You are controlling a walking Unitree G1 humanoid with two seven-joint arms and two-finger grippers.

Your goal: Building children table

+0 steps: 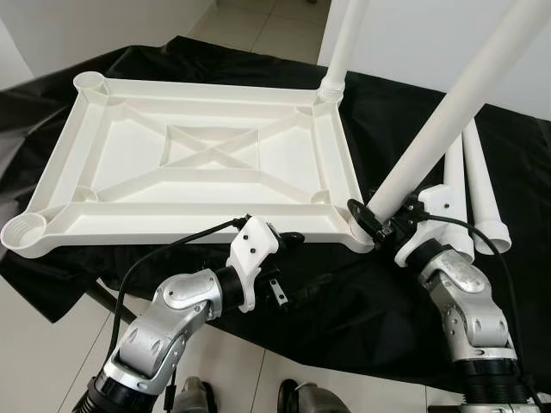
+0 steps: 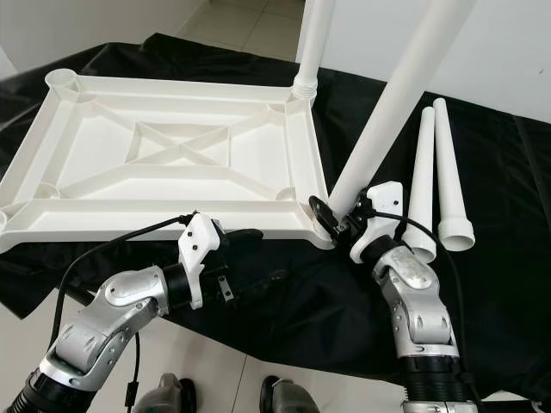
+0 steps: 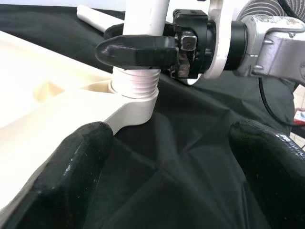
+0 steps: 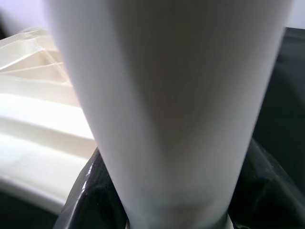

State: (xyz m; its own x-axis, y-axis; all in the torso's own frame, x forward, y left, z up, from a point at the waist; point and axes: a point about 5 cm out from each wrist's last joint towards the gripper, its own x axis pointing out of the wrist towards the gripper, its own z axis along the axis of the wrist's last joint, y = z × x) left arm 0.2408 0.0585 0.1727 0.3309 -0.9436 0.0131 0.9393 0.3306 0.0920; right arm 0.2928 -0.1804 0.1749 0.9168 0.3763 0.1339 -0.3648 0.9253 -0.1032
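The right claw [image 1: 372, 219] is clenched around a white table leg [image 1: 448, 116] near its threaded end, which sits in the near right corner socket [image 3: 138, 102] of the upturned white table panel [image 1: 207, 155]; the leg leans up and away from the claw; the left claw [image 1: 288, 241] hovers released just beside the panel's near edge, its fingers [image 3: 71, 176] spread over the black cloth [image 1: 344, 301]; beyond the right claw another leg [image 1: 344, 43] stands upright in the far right socket; two loose legs [image 2: 435, 172] lie side by side on the cloth just past the right claw
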